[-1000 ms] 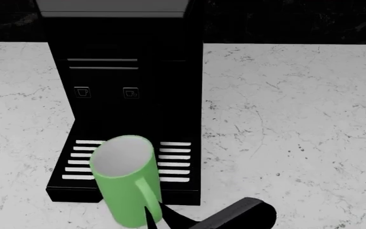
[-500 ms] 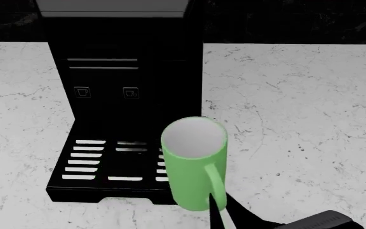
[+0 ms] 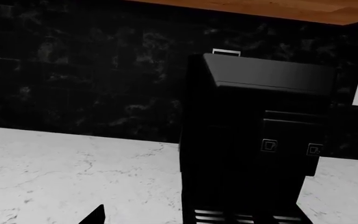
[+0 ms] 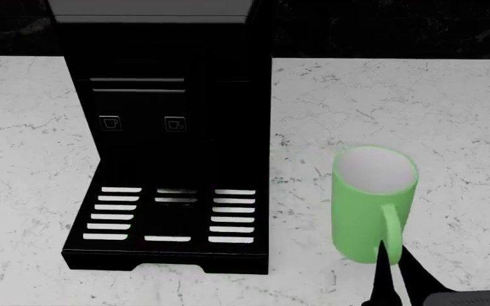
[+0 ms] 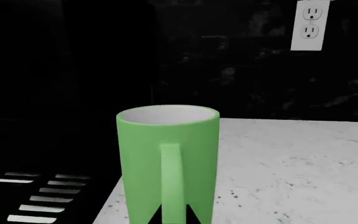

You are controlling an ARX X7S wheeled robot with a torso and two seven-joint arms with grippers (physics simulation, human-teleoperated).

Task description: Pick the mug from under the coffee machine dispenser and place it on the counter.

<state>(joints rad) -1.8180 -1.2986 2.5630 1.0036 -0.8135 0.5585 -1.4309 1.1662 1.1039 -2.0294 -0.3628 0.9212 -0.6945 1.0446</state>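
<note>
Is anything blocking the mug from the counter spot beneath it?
Nothing visible. The mug, its handle between the fingers of the right end effector, is over bare counter beside the coffee machine dispenser.

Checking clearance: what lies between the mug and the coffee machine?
Only bare counter separates mug from coffee machine, seen in the head view.

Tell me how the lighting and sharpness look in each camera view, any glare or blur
Head view: even light, sharp, no glare; the mug reads clearly against the white counter. Left wrist view: very dark, the coffee machine nearly merges with the black backsplash. Right wrist view: dim background, mug crisp, right gripper fingertips silhouetted at its handle.
</note>
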